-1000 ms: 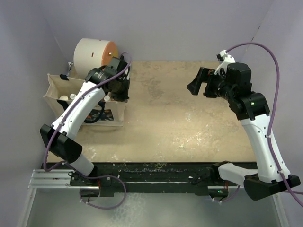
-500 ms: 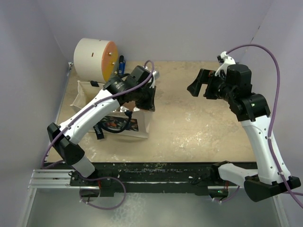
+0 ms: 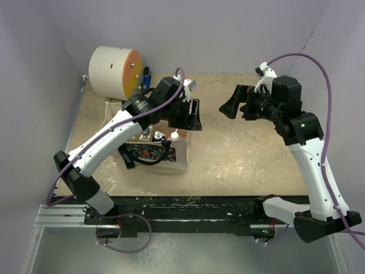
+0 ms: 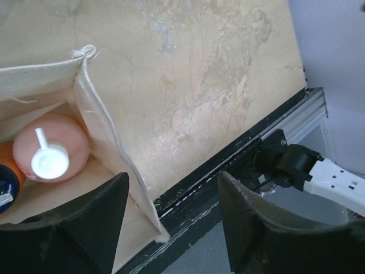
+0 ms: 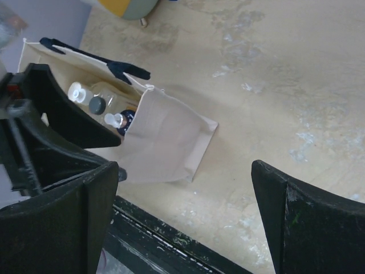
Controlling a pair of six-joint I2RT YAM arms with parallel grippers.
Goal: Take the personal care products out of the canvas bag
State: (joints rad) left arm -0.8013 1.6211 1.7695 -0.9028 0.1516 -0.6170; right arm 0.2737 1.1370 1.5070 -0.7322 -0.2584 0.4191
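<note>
**Q:** Where does the canvas bag (image 3: 179, 155) stand, and why so?
**A:** It stands on the left half of the table (image 3: 245, 154), just near of the white drum (image 3: 111, 71), with its mouth upward. Upright, it offers its contents to a reach from above.

**Q:** Where are the personal care products?
**A:** Most that show sit inside the bag. The pink bottle (image 4: 71, 140) is close to the bag's right end wall, with the orange bottle (image 4: 7, 158) just beside it. A blue bottle lies out on the table.

**Q:** What of the left gripper (image 3: 192, 114)?
**A:** It hovers over the bag's right rim with its jaws parted and nothing between them, presumably placed to come down on a bottle.

**Q:** And the right gripper (image 3: 232, 106)?
**A:** It is raised over mid-table, well apart from the bag, with its jaws at their widest and empty, probably to stay clear of the left arm's work
</note>
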